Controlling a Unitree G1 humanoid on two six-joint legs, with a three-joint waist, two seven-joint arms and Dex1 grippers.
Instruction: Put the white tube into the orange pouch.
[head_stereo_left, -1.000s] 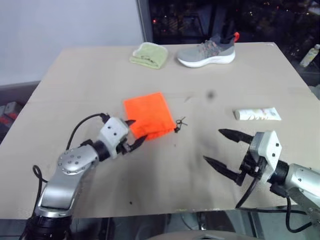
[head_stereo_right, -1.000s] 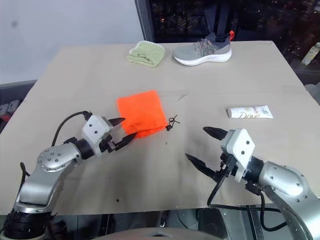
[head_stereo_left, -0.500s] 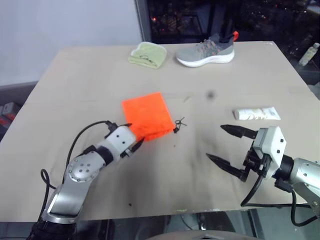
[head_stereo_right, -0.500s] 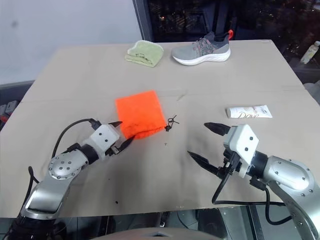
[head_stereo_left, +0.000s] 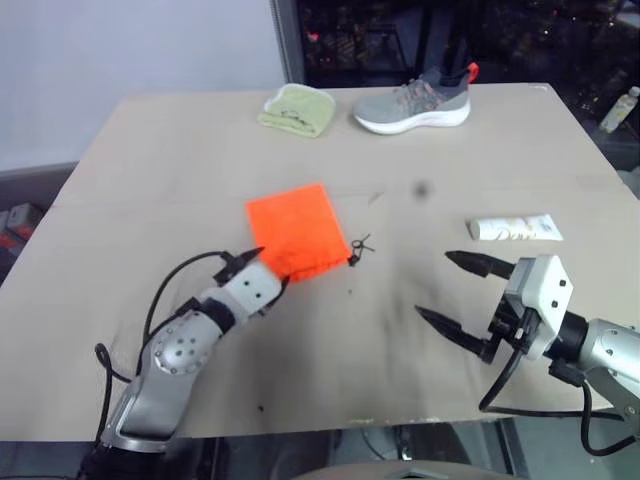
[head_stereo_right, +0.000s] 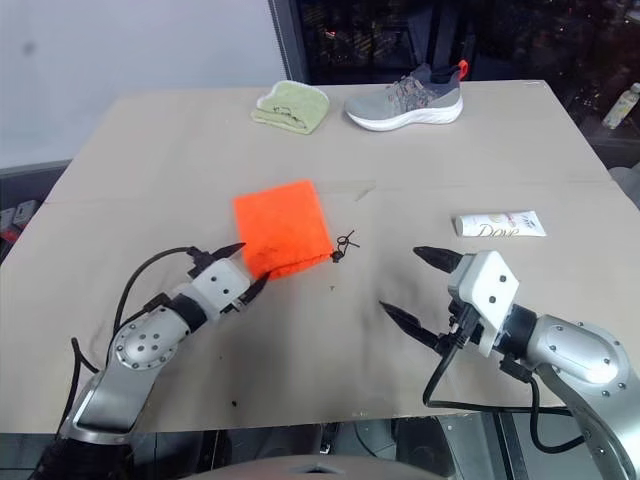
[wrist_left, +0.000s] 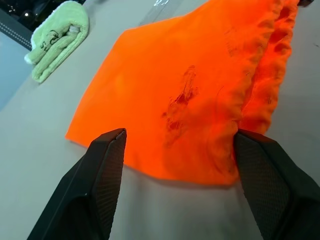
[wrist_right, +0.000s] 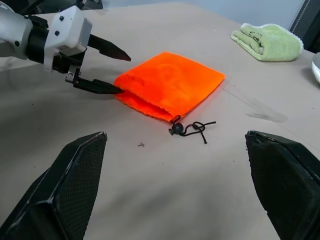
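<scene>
I have the left pincer (head_stereo_left: 258, 268) down at the near corner of the pouch (head_stereo_left: 298, 230), its fingers spread apart with nothing between them yet. From the left wrist view the two fingers stand on either side of the pouch's near edge, one by the flat corner, the other by the gathered, wrinkled mouth side. The step I judge to be in hand is getting hold of the pouch's mouth so it can be opened. To do that well, I want only the top layer of fabric near the gathered edge, not both layers pinched shut, so I would come in low and shallow and close slowly. The cord (head_stereo_left: 360, 245) lies on the desk (head_stereo_left: 150, 170) just beside the pouch's right corner, clear of my fingers; I should keep it that way.

The right pincer (head_stereo_right: 425, 285) hangs wide open above the desk, holding nothing. The tube (head_stereo_left: 514, 229) lies flat on the desk beyond it and a little to the right, near but untouched, well apart from the pouch.
</scene>
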